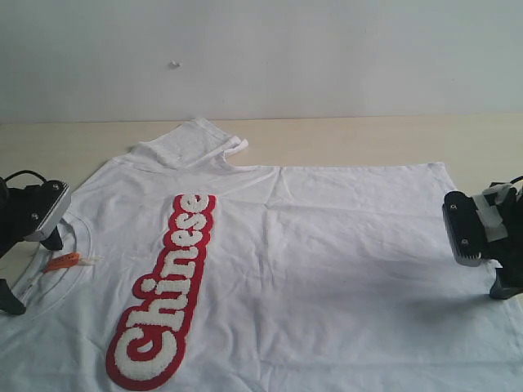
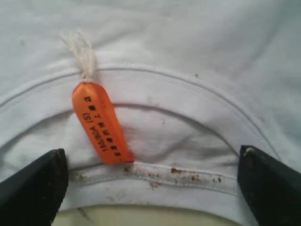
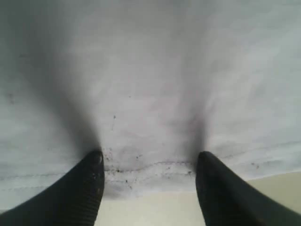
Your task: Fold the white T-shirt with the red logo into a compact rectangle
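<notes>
item: white t-shirt [image 1: 327, 269], soft matt knit, lightly creased. spread flat, front up, on a pale beige table [image 1: 368, 135]. neck toward the left of the exterior view, hem toward the right. far sleeve [image 1: 192, 139] rumpled and partly turned over on itself.

item: red logo [image 1: 167, 294], fuzzy white letters in thick red bubble outline, a long rounded band running along the chest.

item: ribbed collar [image 2: 188, 94], curved double-stitched band with dark specks along its lower seam. a glossy orange tag [image 2: 101, 125], long with a rounded top and printed in black, lies on it with its frayed white string [image 2: 83, 54] loose.

item: left gripper [image 2: 150, 157], black, low over the neck opening, angled down. its fingers are spread wide to either side of the collar, holding nothing.

item: right gripper [image 3: 150, 157], black ribbed fingers, at the speckled, stitched hem [image 3: 150, 172]. the tips stand apart on the cloth edge, with fabric lying between them and not pinched.
</notes>
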Available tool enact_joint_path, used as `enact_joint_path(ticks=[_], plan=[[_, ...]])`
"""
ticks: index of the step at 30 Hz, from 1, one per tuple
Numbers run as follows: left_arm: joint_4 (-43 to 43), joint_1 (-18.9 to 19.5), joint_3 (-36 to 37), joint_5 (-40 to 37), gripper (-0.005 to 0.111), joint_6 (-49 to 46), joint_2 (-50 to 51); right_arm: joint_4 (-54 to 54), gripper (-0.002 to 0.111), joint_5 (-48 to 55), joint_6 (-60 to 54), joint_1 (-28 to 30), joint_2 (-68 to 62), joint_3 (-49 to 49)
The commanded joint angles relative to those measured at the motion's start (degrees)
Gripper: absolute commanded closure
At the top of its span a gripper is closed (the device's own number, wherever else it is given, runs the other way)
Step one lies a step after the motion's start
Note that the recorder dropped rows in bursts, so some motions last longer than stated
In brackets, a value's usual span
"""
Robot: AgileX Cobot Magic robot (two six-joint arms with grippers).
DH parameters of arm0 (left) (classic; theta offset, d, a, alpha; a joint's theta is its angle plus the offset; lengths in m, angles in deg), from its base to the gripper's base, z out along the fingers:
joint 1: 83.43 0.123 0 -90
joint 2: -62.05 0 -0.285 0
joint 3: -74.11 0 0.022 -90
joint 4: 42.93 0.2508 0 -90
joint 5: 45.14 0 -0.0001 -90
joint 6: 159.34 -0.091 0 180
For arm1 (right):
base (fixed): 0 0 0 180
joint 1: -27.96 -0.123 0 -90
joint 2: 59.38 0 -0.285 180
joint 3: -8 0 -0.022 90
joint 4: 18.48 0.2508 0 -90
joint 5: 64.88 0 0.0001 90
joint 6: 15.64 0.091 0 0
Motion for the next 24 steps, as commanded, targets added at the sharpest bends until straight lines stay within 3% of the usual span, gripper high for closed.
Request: enact_joint_path(ticks=[1, 18, 24], plan=[[-0.8, 0.2, 0.4, -0.7, 0.013, -0.3, -0.1, -0.7, 0.054, -1.7, 0.8, 0.2, -5.5, -0.6], [-0.8, 0.2, 0.4, -1.0, 0.013, -4.4, -0.1, -0.7, 0.054, -0.7, 2.1, 0.2, -9.6, -3.0], [-0.6, 0.0, 0.4, -2.0, 0.013, -1.7, -0.1, -0.7, 0.054, -0.7, 2.2, 0.2, -9.6, -3.0]])
